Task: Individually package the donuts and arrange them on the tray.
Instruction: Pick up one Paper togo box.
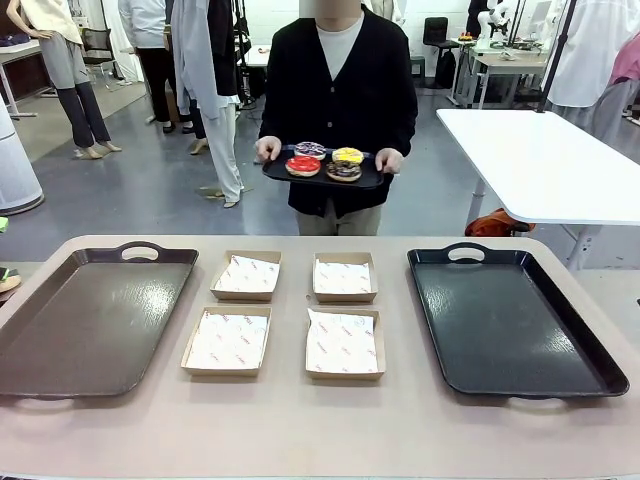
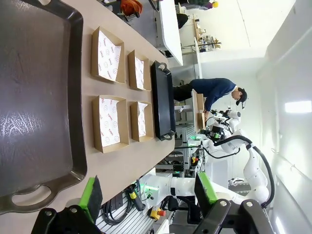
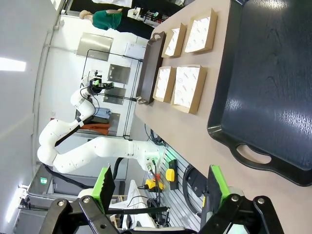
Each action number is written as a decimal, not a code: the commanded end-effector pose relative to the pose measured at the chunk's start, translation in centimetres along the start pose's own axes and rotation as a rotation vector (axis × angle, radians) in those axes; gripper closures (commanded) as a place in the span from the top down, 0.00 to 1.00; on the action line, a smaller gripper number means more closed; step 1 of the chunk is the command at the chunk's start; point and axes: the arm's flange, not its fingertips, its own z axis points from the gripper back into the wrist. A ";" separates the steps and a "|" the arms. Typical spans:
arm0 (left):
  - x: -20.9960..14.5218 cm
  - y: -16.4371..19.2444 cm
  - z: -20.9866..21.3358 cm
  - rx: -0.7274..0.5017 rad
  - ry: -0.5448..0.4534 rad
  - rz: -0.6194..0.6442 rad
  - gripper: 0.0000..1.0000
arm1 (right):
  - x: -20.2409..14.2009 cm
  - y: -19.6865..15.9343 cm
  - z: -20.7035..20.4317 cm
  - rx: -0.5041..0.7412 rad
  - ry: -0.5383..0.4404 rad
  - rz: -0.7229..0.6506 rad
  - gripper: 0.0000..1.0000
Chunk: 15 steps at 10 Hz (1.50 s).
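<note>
Beyond the far edge of a tan table [image 1: 300, 430], at 12 o'clock, stands a person [image 1: 338, 90] in a dark cardigan. On the table, a brown tray [image 1: 90, 320] lies at 9 o'clock and a black tray [image 1: 510, 320] at 3 o'clock, long axes running 12 to 6. The person holds a small tray [image 1: 275, 172] level, long axis 9 to 3. Four open paper-lined boxes [image 1: 227, 341] sit at the table's centre. The left gripper [image 2: 148, 190] and right gripper [image 3: 162, 183] gape wide, holding nothing. On the small tray lie, flat with holes up, the purple donut [image 1: 310, 149] at 10 o'clock, yellow donut [image 1: 348, 155] at 2, red donut [image 1: 303, 165] at 8 and chocolate donut [image 1: 343, 170] at 4.
</note>
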 end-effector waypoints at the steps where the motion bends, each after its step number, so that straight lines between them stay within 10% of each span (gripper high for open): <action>1: 0.1 -0.1 0.1 -0.012 -0.006 0.003 1.00 | 0.0 -0.1 0.1 0.013 -0.001 0.010 1.00; 15: 0.1 -0.1 0.1 -0.012 -0.006 0.003 1.00 | 0.0 -0.1 0.1 0.013 -0.001 0.010 1.00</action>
